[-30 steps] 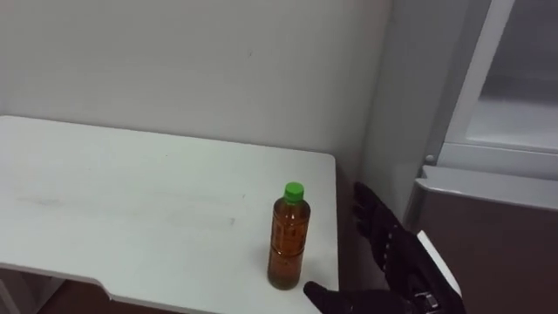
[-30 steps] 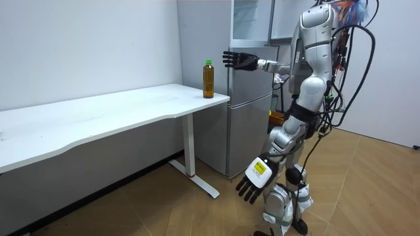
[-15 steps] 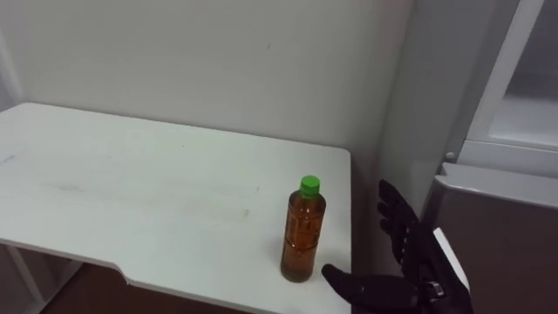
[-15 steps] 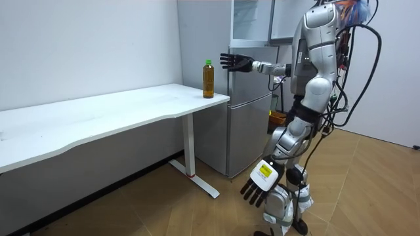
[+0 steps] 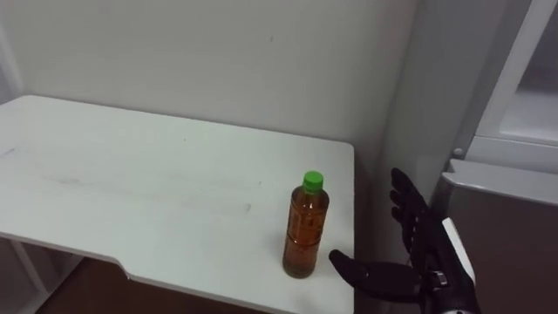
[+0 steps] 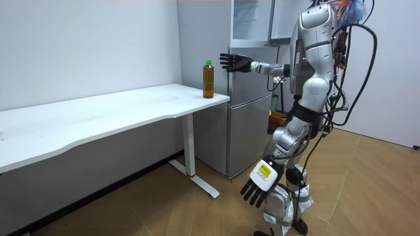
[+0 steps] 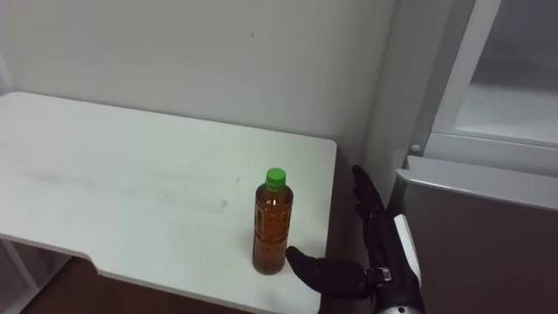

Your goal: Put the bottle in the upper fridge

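An amber bottle [image 5: 305,228] with a green cap stands upright near the right end of the white table [image 5: 131,192]. My right hand [image 5: 417,262] is open just to the right of the bottle, palm facing it, thumb low near its base, not touching. In the room view the bottle [image 6: 208,78] stands at the table's end and the right hand [image 6: 236,63] is held out at cap height. My left hand [image 6: 257,184] hangs open beside my leg. The fridge [image 5: 514,218] stands right of the table, and its upper compartment [image 5: 534,96] shows a white inside.
A white wall runs behind the table. A narrow gap separates the table's right edge from the fridge's grey side [image 5: 436,105]. In the room view I stand on a wooden floor [image 6: 367,190] in front of the fridge [image 6: 249,124], facing the table's end.
The eye view has shifted, so the camera moved. In the room view my right hand has crept a little closer to the bottle, and the left hand has swung slightly.
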`<state>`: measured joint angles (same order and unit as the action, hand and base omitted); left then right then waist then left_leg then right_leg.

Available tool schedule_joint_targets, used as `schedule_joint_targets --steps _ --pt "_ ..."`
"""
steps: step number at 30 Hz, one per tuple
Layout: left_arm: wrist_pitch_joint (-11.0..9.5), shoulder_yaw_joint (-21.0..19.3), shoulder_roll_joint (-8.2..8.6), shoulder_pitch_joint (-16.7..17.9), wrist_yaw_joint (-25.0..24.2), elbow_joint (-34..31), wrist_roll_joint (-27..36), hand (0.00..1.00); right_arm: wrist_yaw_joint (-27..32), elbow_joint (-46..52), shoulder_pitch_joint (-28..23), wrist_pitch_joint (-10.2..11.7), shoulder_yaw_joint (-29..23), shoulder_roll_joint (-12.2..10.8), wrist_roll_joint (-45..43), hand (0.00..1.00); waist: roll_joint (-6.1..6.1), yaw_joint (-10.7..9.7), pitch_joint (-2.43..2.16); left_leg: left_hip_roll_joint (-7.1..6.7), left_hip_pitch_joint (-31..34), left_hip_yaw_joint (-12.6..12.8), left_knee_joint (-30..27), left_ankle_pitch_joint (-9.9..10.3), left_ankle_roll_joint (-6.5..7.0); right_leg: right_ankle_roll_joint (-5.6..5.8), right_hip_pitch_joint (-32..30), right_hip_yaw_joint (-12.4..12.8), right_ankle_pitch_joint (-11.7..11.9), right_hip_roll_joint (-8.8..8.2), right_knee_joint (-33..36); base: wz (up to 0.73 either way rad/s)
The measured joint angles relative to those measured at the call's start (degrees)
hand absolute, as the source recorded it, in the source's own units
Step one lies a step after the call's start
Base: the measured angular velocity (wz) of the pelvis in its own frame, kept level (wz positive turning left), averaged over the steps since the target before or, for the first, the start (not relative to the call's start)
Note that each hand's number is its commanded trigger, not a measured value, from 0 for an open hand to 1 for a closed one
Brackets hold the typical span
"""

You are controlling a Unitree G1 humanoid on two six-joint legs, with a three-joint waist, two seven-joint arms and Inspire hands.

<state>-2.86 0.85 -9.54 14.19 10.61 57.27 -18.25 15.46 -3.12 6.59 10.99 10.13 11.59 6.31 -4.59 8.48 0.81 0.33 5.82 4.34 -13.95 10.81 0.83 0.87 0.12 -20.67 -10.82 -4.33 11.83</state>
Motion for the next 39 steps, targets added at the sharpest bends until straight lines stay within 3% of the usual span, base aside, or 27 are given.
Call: schedule_joint_targets --steps 13,18,25,39 --pt "0.69 -0.11 -0.13 -0.91 -0.11 0.02 0.56 0.0 1.4 -3.68 2.75 0.11 0.0 -0.01 0.15 0.0 0.04 0.04 0.05 -0.21 1.05 -0.41 0.03 -0.84 0.36 -0.1 -1.44 0.03 0.08 -0.56 0.98 0.0" --pt "2.6 0.05 -0.11 -1.1 -0.28 0.05 0.57 0.0 2.53 -4.74 4.3 -0.13 0.02 -0.19 0.4 0.0 0.1 0.0 0.01 -0.24 2.07 -0.35 -0.84 -0.95 0.41 -0.24 -2.27 -0.07 0.35 -0.51 1.34 0.0" --pt "3.32 0.26 -0.17 -1.17 -0.56 0.02 0.59 0.0 3.47 -7.56 6.86 -0.97 -0.14 -0.22 1.46 0.0 0.35 -0.11 0.09 -0.37 2.91 -1.33 -1.59 -1.25 0.43 -0.4 -2.4 -0.77 0.45 -0.57 1.77 0.06" --pt "4.66 3.84 -0.19 -1.74 -1.12 -0.14 0.65 0.0 8.36 -10.1 8.07 -1.06 1.46 -0.62 3.51 0.0 0.88 1.78 0.1 -0.33 3.97 -1.43 -1.58 -2.13 0.47 -0.6 -3.55 -0.73 0.6 -0.57 1.34 0.01"
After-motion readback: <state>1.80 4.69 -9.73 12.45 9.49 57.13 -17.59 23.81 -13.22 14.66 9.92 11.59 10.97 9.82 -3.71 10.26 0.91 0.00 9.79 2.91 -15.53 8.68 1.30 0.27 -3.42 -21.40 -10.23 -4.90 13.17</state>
